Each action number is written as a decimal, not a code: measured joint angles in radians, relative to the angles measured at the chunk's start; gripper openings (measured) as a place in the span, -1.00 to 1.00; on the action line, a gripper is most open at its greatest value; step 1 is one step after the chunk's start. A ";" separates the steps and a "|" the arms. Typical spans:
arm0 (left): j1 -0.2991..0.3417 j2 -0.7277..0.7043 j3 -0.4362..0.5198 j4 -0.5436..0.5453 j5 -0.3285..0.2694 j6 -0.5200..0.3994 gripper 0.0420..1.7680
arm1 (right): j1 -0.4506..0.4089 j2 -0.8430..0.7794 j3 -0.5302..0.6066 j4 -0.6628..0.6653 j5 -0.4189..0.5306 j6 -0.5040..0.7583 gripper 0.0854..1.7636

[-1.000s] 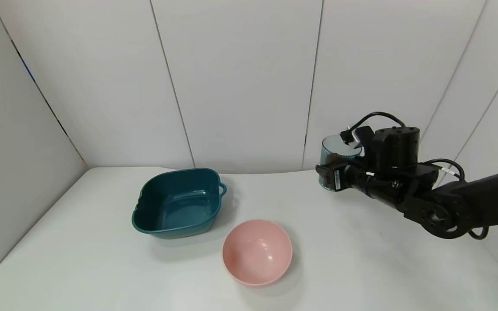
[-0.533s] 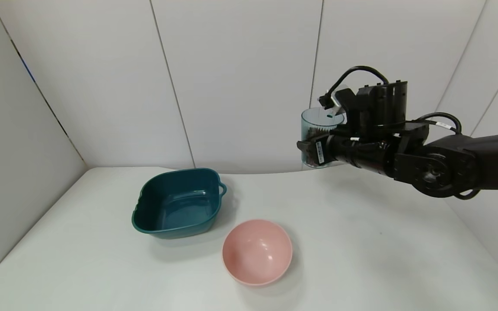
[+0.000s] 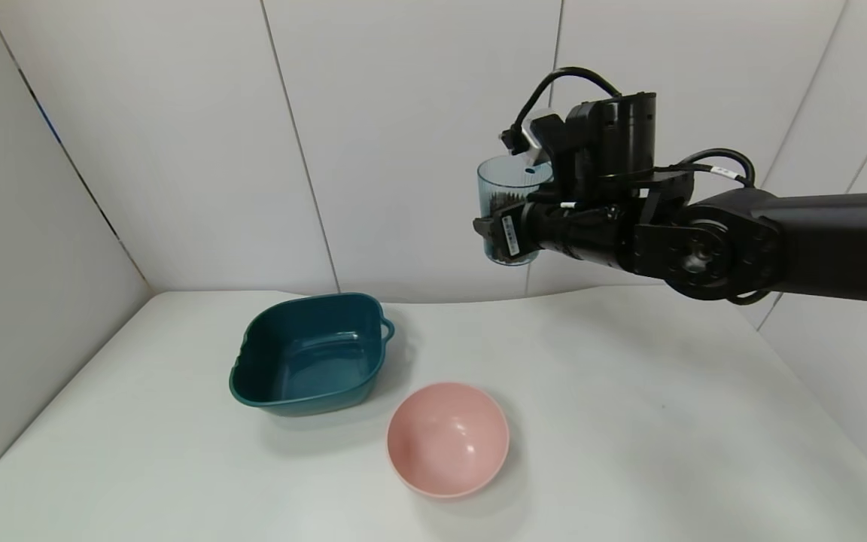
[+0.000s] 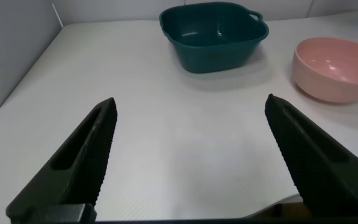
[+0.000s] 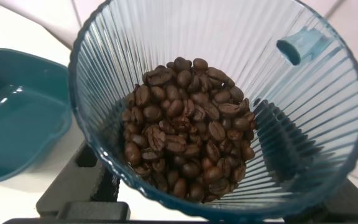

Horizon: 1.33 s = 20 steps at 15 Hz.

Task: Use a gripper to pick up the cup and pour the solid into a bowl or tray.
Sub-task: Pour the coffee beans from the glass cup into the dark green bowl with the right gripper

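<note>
My right gripper (image 3: 505,237) is shut on the ribbed blue-grey cup (image 3: 507,192) and holds it upright, high above the table, to the right of the teal basin (image 3: 309,354). The right wrist view looks down into the cup (image 5: 328,99), which holds many dark brown beans (image 5: 188,124); part of the basin (image 5: 17,112) shows beside it. My left gripper (image 4: 191,134) is open and empty, low over the table's near part, with the basin (image 4: 213,37) farther off.
A round pink bowl (image 3: 448,438) sits on the white table (image 3: 629,421) in front of and right of the basin; it also shows in the left wrist view (image 4: 335,67). White wall panels close off the back and both sides.
My right gripper has lifted the cup well up off the table and carried it leftward toward the basin. The bowls have not moved.
</note>
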State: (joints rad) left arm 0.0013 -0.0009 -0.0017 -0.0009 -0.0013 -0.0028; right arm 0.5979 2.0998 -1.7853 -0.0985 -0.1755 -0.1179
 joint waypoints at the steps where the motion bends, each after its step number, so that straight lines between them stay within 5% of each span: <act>1: 0.000 0.000 0.000 0.000 0.000 0.000 0.94 | 0.012 0.013 -0.028 0.002 -0.001 -0.018 0.52; 7: 0.000 0.000 0.000 0.000 0.000 0.000 0.94 | 0.093 0.127 -0.190 0.036 -0.037 -0.168 0.52; 20: 0.000 0.000 0.000 0.000 0.000 0.000 0.94 | 0.259 0.324 -0.214 -0.017 -0.258 -0.523 0.52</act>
State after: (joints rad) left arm 0.0013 -0.0009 -0.0017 -0.0013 -0.0013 -0.0028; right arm 0.8572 2.4240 -1.9998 -0.1160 -0.4338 -0.6411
